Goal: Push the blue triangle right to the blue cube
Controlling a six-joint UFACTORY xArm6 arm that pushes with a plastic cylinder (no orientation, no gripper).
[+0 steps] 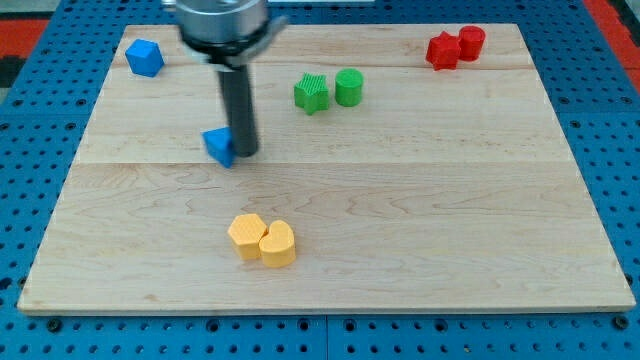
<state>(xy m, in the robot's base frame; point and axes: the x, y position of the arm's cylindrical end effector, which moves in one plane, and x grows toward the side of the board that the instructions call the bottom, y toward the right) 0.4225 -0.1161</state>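
Observation:
The blue triangle lies on the wooden board left of the middle. My tip stands right against its right side. The blue cube sits near the board's top left corner, up and to the left of the triangle and well apart from it. The rod rises from the tip to the arm's dark round end at the view's top.
A green star-shaped block and a green cylinder sit together right of the rod. Two red blocks sit at the top right. Two yellow blocks touch each other at the view's bottom centre. The wooden board rests on a blue pegboard.

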